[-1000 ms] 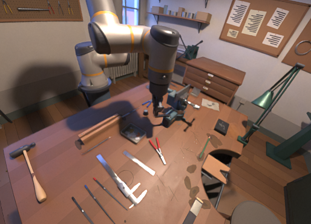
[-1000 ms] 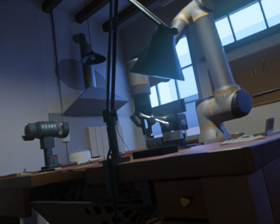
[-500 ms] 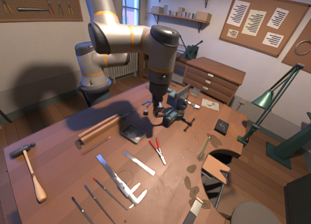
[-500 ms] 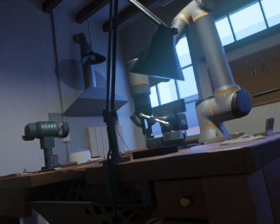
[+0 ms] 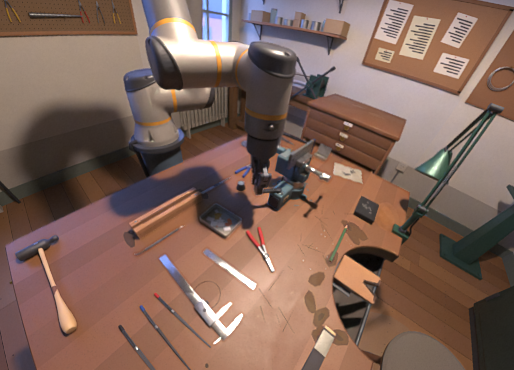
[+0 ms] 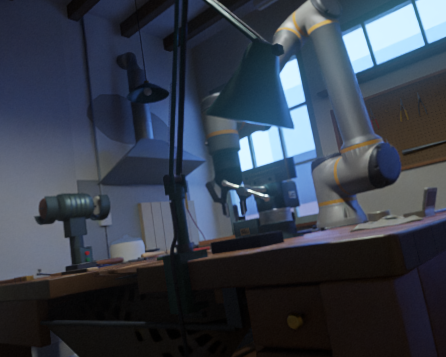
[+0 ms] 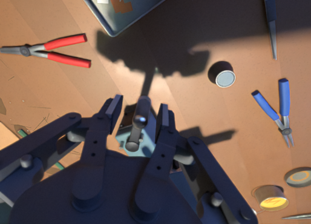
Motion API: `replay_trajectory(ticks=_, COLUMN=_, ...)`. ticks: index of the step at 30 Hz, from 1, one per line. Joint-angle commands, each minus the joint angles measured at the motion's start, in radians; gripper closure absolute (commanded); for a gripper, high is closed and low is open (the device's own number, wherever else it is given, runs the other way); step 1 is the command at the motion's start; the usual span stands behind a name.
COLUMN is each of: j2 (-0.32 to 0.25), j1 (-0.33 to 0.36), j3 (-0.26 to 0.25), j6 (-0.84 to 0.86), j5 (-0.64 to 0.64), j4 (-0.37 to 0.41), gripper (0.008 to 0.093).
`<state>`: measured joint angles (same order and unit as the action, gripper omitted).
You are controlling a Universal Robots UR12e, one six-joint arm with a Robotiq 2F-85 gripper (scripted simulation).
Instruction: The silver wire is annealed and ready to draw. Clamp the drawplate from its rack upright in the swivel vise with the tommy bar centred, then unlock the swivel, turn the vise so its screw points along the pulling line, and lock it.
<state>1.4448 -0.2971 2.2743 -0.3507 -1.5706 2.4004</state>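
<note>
The swivel vise stands on the bench's far half, blue-grey, with a flat plate upright in its jaws. A short lever with a round knob sticks out from its base. My gripper hangs just left of the vise and straddles this lever, open and holding nothing. The tommy bar crosses the screw on the vise's near right side. In the second side camera the vise and gripper show dimly behind the lamp shade.
A shallow tray lies left of the vise. Red-handled pliers lie in front of it. Blue-handled pliers, a small round tin and a wooden rack are close by. A green lamp stands at the right edge.
</note>
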Motion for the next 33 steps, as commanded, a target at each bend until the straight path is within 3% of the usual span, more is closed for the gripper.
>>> replay_trajectory(ticks=1, j2=0.0, j1=0.0, j3=-0.001, j6=0.0, j5=0.0, j4=0.0, gripper=0.0534)
replay_trajectory(ticks=13, j2=0.007, j1=0.0, j3=-0.004, j6=0.0, j5=0.0, j4=-0.01, gripper=0.0534)
replay_trajectory(ticks=20, j2=0.066, j1=0.0, j3=-0.035, j6=0.0, j5=0.0, j4=-0.098, gripper=0.0534)
replay_trajectory(ticks=28, j2=0.083, j1=0.0, j3=-0.045, j6=0.0, j5=0.0, j4=-0.128, gripper=0.0534)
replay_trajectory(ticks=33, j2=0.14, j1=0.0, j3=-0.09, j6=0.0, j5=0.0, j4=-0.226, gripper=0.0534)
